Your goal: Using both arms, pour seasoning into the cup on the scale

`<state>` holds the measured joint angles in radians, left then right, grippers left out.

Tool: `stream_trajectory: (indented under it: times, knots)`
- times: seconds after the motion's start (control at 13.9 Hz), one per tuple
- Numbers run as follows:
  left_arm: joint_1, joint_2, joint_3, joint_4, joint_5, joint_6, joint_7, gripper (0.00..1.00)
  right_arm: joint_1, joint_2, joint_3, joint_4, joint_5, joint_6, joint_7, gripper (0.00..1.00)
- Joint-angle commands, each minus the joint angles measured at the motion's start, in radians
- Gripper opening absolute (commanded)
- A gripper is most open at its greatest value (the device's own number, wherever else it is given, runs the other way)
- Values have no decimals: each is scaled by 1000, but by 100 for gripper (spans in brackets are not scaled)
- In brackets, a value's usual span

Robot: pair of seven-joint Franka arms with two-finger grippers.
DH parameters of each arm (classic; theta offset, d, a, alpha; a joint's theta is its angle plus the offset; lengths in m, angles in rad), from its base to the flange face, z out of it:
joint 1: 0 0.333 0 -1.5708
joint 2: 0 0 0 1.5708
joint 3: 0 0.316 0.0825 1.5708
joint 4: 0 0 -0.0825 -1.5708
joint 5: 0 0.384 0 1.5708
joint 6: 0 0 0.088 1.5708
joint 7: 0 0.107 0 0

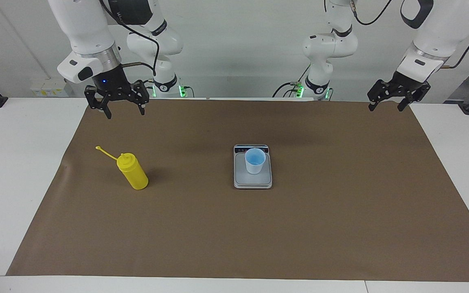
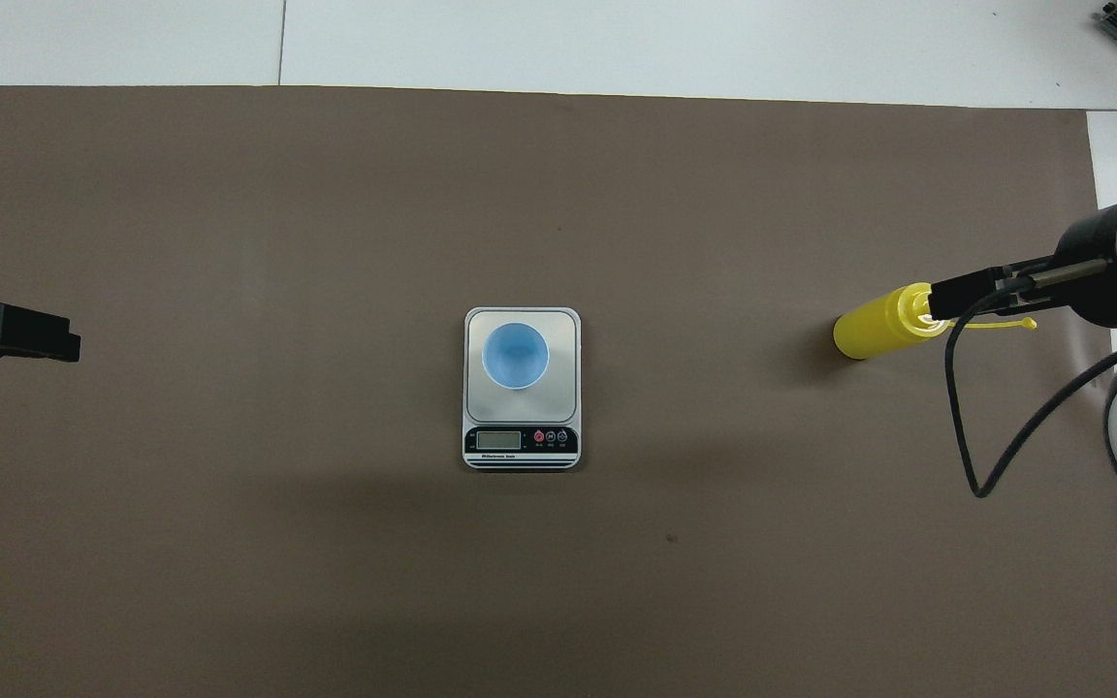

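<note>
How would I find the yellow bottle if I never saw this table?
Look at the big brown mat covering the table, and find the scale with the blue cup in the middle. Go toward the right arm's end: the yellow bottle stands alone, the only yellow thing, with a thin strap sticking out.

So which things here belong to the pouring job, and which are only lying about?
Belong to the job:
- yellow seasoning bottle
- blue cup, standing on the scale
- right gripper, left gripper, both open and empty

Only lying about:
- brown mat
</note>
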<state>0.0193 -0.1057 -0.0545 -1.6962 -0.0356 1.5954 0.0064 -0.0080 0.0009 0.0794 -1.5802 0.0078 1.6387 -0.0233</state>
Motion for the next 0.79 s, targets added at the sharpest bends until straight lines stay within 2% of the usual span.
stream_trajectory:
  times: [0.0, 0.29, 0.72]
  knots:
    - [11, -31, -5, -33, -12, 8, -8, 100, -12, -45, 8, -67, -15, -8, 89, 100]
    - [11, -31, -5, -33, -12, 8, -8, 100, -24, -90, 5, -153, -14, -8, 88, 100]
    - [11, -31, -5, -33, -12, 8, -8, 100, -61, -84, 2, -144, -29, -3, 89, 100]
